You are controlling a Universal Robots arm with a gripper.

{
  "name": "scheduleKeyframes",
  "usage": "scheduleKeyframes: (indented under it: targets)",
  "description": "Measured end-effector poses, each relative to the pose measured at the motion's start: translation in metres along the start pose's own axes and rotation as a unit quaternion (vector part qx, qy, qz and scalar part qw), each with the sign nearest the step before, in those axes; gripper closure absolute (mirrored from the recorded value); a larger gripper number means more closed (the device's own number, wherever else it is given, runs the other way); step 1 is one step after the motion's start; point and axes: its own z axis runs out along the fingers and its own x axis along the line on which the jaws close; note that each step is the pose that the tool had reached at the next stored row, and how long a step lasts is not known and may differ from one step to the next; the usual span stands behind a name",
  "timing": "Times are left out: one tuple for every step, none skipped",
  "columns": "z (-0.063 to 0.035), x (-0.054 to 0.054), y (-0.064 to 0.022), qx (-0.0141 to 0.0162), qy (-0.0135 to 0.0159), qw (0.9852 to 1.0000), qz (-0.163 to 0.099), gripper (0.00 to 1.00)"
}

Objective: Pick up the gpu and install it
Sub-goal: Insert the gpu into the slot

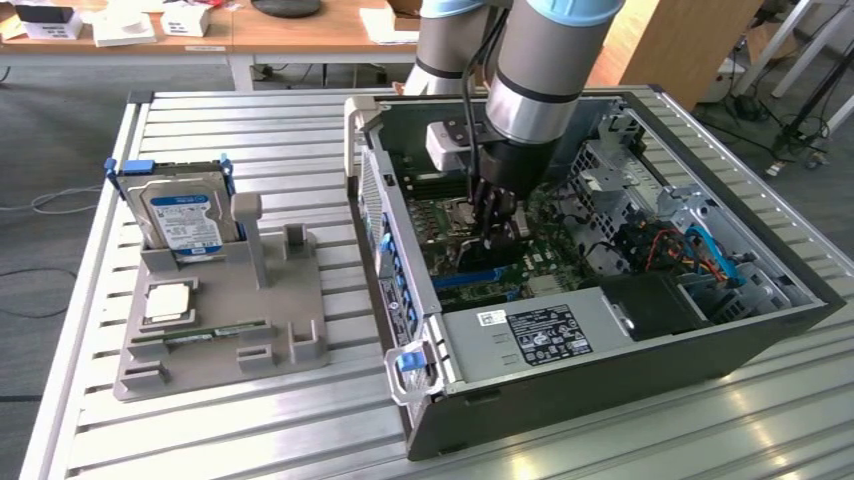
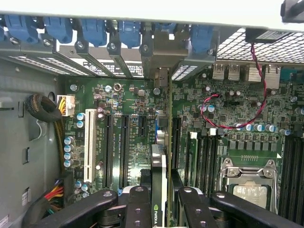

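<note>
On the slatted bench point(image 1: 267, 120), well off to the exterior view's left of the pincer point(image 1: 491, 228), a grey holder point(image 1: 294, 330) is carrying an upright hard drive point(image 1: 183, 215) and a flat memory stick point(image 1: 220, 328). Closer in, the open computer case point(image 1: 667, 365) is lying on its side, its walls rising around the arm and leaving the way in from above free. Inside it, the pincer point(image 2: 159, 197) is gripping the gpu point(image 2: 160, 164), its black fingers point(image 2: 137, 204) closed on the card's flat faces. The gpu is standing on edge over the motherboard point(image 2: 128, 95), its long axis running straight away from the pincer toward the rear slot openings point(image 2: 161, 78), its far end reaching close to that wall. Bare black expansion slots point(image 2: 124, 142) are lying just beside the card, giving it room. On the exterior view's near side of the pincer, the power supply point(image 1: 547, 335) is bounding the board.
</note>
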Motion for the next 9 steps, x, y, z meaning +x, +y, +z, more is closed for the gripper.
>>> scheduleKeyframes:
  targets:
    - [0.0001, 0.0000, 0.0000, 0.0000, 0.0000, 1.0000, 0.000, 0.73]
    - [0.0001, 0.0000, 0.0001, 0.0000, 0.0000, 1.0000, 0.000, 0.73]
    - [0.0002, 0.0000, 0.0002, 0.0000, 0.0001, 1.0000, 0.000, 0.73]
    - [0.0003, 0.0000, 0.0005, 0.0000, 0.0000, 1.0000, 0.000, 0.73]
    - [0.0004, 0.0000, 0.0008, 0.0001, 0.0000, 1.0000, 0.000, 0.73]
    - [0.0005, 0.0000, 0.0009, 0.0001, 0.0000, 1.0000, 0.000, 0.73]
    - [0.0005, 0.0000, 0.0010, 0.0001, 0.0000, 1.0000, 0.000, 0.73]
    - [0.0006, 0.0000, 0.0012, 0.0001, 0.0000, 1.0000, 0.000, 0.73]
    - [0.0006, -0.0001, 0.0015, 0.0002, -0.0001, 1.0000, 0.000, 0.73]
